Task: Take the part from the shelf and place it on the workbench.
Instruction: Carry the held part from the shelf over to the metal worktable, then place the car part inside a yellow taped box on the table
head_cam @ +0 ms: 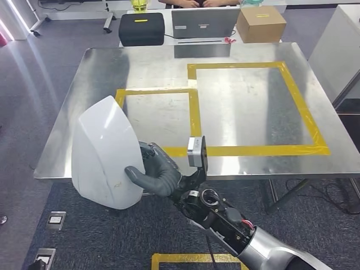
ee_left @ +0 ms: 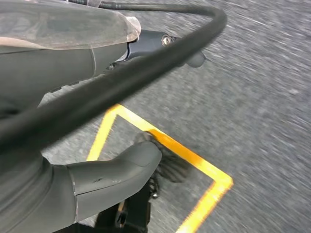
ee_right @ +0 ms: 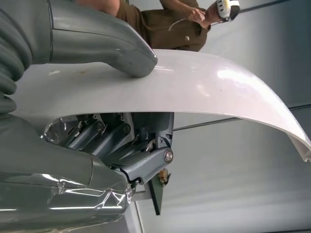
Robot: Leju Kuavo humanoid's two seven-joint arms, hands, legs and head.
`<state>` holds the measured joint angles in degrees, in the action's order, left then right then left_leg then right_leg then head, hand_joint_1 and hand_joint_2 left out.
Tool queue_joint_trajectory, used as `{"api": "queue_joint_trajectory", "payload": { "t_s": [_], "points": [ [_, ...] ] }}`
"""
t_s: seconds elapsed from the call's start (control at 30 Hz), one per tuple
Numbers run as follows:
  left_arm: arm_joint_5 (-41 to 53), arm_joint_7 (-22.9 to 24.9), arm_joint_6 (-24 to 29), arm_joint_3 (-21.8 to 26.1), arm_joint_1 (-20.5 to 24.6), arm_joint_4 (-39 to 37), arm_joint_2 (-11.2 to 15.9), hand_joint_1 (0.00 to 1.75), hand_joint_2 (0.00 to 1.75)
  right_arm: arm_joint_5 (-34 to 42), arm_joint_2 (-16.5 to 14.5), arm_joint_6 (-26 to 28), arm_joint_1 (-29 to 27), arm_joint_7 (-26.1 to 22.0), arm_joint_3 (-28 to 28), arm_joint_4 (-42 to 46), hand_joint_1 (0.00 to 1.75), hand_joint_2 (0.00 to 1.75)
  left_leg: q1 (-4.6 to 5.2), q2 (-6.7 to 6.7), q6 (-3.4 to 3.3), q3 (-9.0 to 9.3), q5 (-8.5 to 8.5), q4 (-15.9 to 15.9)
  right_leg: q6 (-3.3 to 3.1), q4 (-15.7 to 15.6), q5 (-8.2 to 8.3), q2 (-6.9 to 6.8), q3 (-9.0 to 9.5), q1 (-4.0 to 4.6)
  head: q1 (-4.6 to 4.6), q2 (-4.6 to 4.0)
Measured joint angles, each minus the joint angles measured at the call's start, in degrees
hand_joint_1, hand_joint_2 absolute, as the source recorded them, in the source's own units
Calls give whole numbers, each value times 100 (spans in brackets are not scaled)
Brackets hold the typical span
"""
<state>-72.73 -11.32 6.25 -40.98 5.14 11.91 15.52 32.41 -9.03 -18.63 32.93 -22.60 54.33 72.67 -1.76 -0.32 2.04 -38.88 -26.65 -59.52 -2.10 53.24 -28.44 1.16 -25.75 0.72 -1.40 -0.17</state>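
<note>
My right hand (head_cam: 154, 175) grips the white curved part (head_cam: 104, 154) by its edge, thumb on its outer face, upright at the worktop's (head_cam: 238, 107) near edge. My left hand's (ee_left: 110, 174) fingers: cannot tell.

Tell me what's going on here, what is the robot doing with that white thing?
The robot's right hand grips a white curved part, thumb on the outside and fingers underneath, holding it at the near edge of the steel workbench. The part isn't set down yet. The bench carries two yellow tape rectangles. The left hand hangs over the carpet, holding nothing. A person sits beyond the bench.
</note>
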Motion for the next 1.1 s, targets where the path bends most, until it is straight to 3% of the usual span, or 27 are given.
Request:
{"api": "queue_joint_trajectory", "payload": {
  "t_s": [0.03, 0.07, 0.1, 0.17, 0.23, 0.3, 0.33, 0.37, 0.4, 0.43, 0.5, 0.57, 0.7, 0.9, 1.1],
  "points": [
    [3, 0, 0, 1, -2, 0, 5, 0, 175, 2, 3, 4, 0, -5, 1, -8, 169, 175, 12, 6, -11, 5, 364, 267, 28, 22, -81, 11, 19, 13, -20, 0],
    [7, 0, -1, 1, -5, 0, 6, 0, 175, 5, 7, 9, -2, -10, 2, -16, 169, 175, 24, 9, -20, -2, 616, 415, 55, 39, -154, 23, 21, 25, -27, 0],
    [9, -1, -1, 1, -3, 0, 4, 0, 175, 9, 9, 13, 0, -19, 2, -21, 169, 175, 37, 8, -26, -17, 700, 452, 79, 51, -215, 39, 51, 37, -19, 0],
    [11, -2, -2, -1, 8, 0, -1, 0, 175, 17, 8, 14, 10, -43, -1, -22, 169, 175, 22, 4, -60, 23, 711, 435, 135, 59, -326, 37, 74, 29, 20, 0],
    [11, -4, -1, 1, 22, 0, 2, 0, 175, 27, 7, 9, 23, -65, -2, -19, 169, 175, 8, 7, -125, 85, 657, 452, 198, 414, -569, -7, -37, 11, 71, 0],
    [10, -6, 0, 2, 25, 0, 9, 0, 175, 37, 9, 3, 19, -72, -2, -21, 169, 175, 17, 10, -172, 147, 590, 455, 248, 1264, -960, -45, -465, -11, 130, 0],
    [10, -6, 0, 2, 24, 0, 10, 0, 175, 39, 10, 2, 14, -73, -2, -26, 169, 175, 20, 11, -177, 176, 559, 455, 265, 1676, -1091, -49, -715, -24, 156, 0],
    [10, -6, 0, 1, 24, 0, 8, 0, 175, 40, 11, 1, 10, -72, -2, -33, 169, 175, 19, 11, -177, 209, 529, 455, 277, 1908, -1100, -52, -891, -37, 176, 0],
    [10, -6, 0, 1, 23, 0, 5, 0, 175, 41, 13, 0, 6, -72, -2, -41, 169, 175, 17, 8, -171, 251, 499, 455, 284, 1891, -971, -55, -952, -52, 200, 0],
    [9, -6, 0, 0, 23, 0, 2, 0, 175, 42, 13, -1, 6, -73, -1, -46, 169, 175, 14, 3, -162, 304, 468, 455, 288, 1628, -723, -60, -895, -68, 226, 0],
    [7, -6, 1, 0, 24, 0, 0, 0, 175, 48, 13, -4, 13, -75, -2, -51, 169, 175, 19, -12, -124, 397, 408, 451, 284, 775, -165, -67, -617, -91, 280, 0],
    [4, -6, 2, 1, 29, 0, 10, 0, 175, 56, 13, -8, 19, -76, -2, -55, 169, 175, 45, -27, -84, 419, 370, 436, 267, 261, 83, -60, -441, -94, 306, 0],
    [-4, -7, 2, -1, 18, 0, 20, 0, 175, 61, 12, -12, 18, -76, -1, -59, 169, 175, 63, -25, -174, 417, 379, 455, 255, 178, 99, -23, -398, -89, 223, 0],
    [-4, -6, 4, -1, 24, 0, 24, 0, 175, 62, 12, -11, 20, -77, -1, -59, 169, 175, 64, -24, -124, 466, 397, 534, 217, 178, 80, -19, -392, -85, 103, 0],
    [-3, -6, 3, -1, 24, 0, 22, 0, 175, 62, 13, 10, 20, -78, -2, -59, 169, 175, 62, -24, -32, 476, 377, 551, 183, 178, 57, -21, -385, -78, 72, 0]
  ]
}}
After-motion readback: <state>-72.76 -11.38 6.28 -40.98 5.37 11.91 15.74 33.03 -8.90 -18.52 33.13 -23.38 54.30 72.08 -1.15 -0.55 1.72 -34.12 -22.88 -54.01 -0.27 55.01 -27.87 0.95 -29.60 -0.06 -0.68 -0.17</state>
